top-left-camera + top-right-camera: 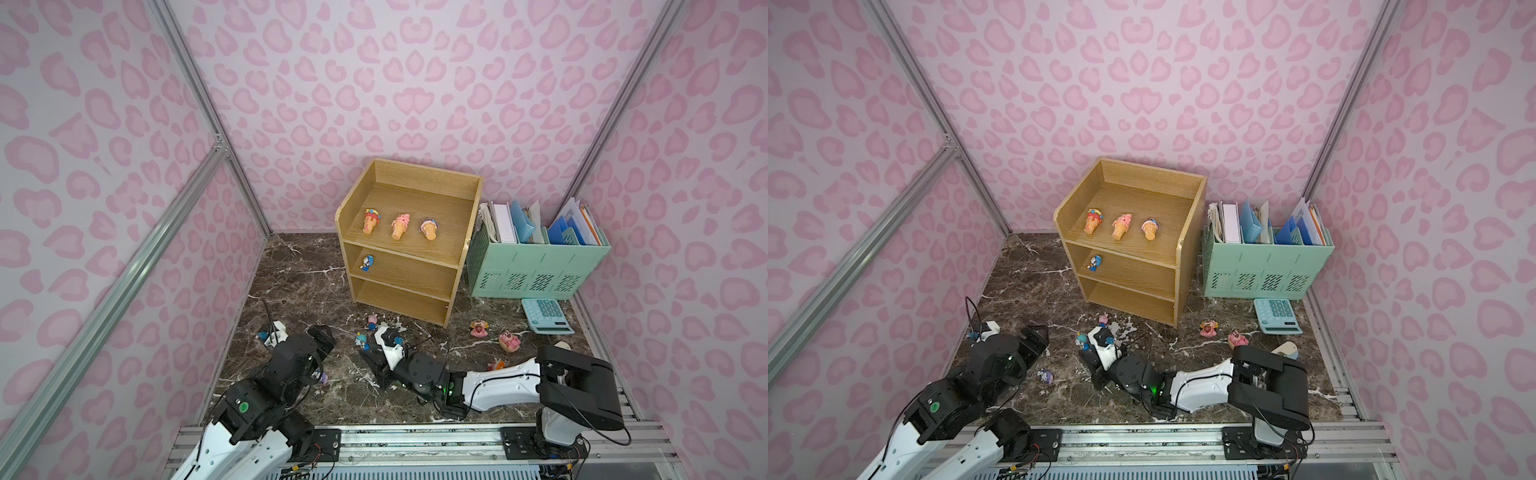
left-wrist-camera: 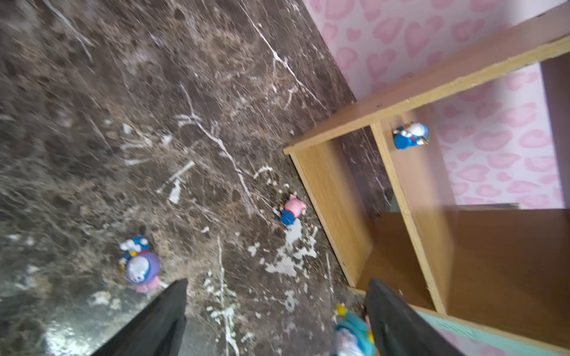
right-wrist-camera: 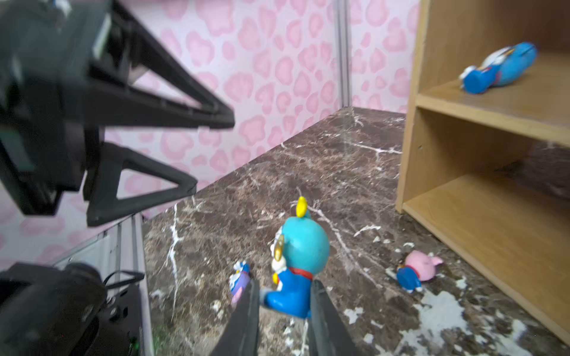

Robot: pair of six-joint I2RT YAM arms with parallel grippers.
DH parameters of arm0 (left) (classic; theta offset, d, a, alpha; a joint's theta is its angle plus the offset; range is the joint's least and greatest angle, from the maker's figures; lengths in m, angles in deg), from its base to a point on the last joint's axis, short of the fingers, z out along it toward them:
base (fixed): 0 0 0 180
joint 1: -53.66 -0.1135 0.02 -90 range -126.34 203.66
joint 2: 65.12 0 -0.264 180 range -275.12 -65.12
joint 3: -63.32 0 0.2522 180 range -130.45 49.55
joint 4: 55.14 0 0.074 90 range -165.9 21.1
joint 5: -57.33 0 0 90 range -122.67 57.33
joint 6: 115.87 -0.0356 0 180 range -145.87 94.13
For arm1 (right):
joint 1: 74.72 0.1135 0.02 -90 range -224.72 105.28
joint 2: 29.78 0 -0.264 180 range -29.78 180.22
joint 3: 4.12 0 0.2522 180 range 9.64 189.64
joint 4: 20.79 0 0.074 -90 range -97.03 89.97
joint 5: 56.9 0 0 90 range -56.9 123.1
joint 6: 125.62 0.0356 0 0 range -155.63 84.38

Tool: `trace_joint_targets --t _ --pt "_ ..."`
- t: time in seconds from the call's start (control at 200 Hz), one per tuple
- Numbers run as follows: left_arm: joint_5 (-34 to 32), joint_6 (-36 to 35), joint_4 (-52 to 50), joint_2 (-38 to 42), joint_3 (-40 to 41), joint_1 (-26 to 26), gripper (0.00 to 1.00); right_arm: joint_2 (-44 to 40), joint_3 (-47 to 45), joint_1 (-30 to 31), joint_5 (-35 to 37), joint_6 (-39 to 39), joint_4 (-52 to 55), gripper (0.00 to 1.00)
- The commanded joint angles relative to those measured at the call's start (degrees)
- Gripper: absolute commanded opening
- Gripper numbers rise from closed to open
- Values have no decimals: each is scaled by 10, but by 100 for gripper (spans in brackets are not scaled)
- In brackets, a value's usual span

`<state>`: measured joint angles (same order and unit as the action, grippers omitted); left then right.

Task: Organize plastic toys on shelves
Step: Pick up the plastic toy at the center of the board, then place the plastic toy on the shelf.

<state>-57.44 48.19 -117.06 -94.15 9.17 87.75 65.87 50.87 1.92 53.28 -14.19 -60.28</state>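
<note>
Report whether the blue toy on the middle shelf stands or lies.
Lying: the blue toy rests on its side on the middle tier of the shelves.

Open bottom shelf tier [image 1: 401,300], pink figurine [image 1: 372,320] just before it.

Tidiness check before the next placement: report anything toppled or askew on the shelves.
The blue figurine on the middle tier of the shelves lies on its side instead of standing. The three ice-cream cones on the top tier also appear to lie flat.
</note>
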Motion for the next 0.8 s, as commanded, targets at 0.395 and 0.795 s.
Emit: trace_joint_targets --t 0.395,0.795 --pt "93 -101 52 -2 58 -153 92 48 120 -93 194 100 29 17" --pt "106 -121 43 24 67 -162 92 151 239 -128 288 107 36 19"
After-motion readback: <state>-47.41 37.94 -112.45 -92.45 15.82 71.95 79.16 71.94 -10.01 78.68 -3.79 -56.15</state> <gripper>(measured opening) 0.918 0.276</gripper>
